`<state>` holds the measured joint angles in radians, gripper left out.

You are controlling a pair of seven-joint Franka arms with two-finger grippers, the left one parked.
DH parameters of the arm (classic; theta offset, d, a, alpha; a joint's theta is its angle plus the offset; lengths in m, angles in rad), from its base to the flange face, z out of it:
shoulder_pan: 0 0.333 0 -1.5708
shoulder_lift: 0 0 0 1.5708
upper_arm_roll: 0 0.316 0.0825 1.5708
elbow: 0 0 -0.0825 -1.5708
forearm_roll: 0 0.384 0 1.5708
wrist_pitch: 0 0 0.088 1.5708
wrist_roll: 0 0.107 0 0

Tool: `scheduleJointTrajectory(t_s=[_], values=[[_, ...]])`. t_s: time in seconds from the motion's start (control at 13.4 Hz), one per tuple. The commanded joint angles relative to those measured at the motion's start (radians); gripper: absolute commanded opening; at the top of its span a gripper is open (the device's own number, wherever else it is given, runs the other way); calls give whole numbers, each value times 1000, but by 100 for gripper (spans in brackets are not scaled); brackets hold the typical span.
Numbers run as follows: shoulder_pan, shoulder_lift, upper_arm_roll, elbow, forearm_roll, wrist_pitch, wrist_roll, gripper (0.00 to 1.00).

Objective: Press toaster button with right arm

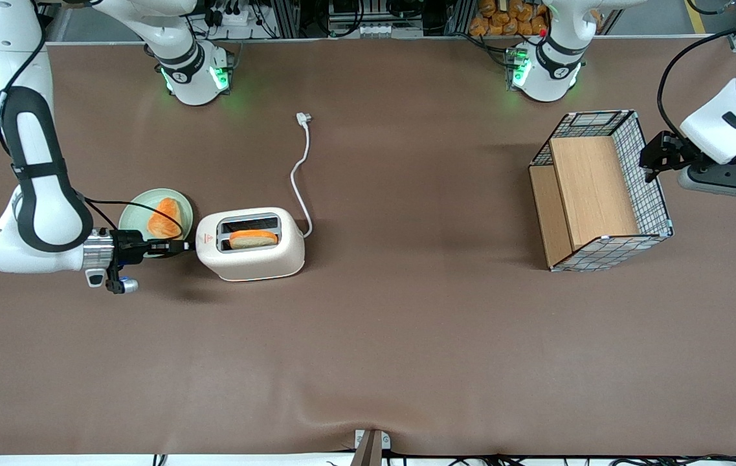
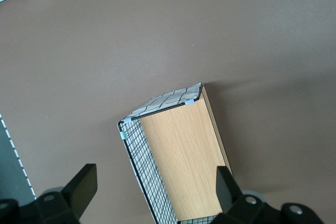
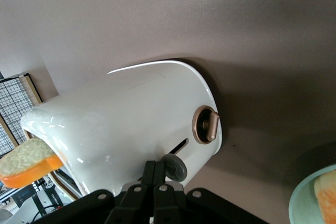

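Brown table (image 1: 406, 336); gripper (image 1: 183, 246) seemingly touching toaster (image 1: 251, 259)

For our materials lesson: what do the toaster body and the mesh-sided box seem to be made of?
Toaster: likely glossy cream plastic, with sharp highlights. Box: thin wire-grid walls, pale wood-grain panels, perhaps laminate. The gripper, fingers shut, sits at the toaster button.

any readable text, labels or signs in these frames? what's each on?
No words, brands or numbers can be read.
Red triangle mark on the toaster top, beside the slots: a sign, any text in it too small to read.
The gripper, fingers shut, is at the toaster button; neither shows a label.
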<state>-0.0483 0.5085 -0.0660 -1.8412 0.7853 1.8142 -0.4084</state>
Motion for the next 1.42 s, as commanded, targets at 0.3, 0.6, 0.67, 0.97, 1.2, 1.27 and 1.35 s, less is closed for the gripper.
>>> scheduleJointTrajectory(t_s=[0.3,0.6,0.67,0.97,1.2,1.27,1.35], values=[[-16,59,11,0,25,19,-26,0],[-15,84,11,2,25,45,-41,0],[-15,90,11,2,25,53,-53,0],[-8,116,11,10,29,71,-59,0],[-7,116,9,14,29,65,-58,0],[-8,111,9,19,26,60,-56,0],[-8,104,9,25,26,48,-55,0]])
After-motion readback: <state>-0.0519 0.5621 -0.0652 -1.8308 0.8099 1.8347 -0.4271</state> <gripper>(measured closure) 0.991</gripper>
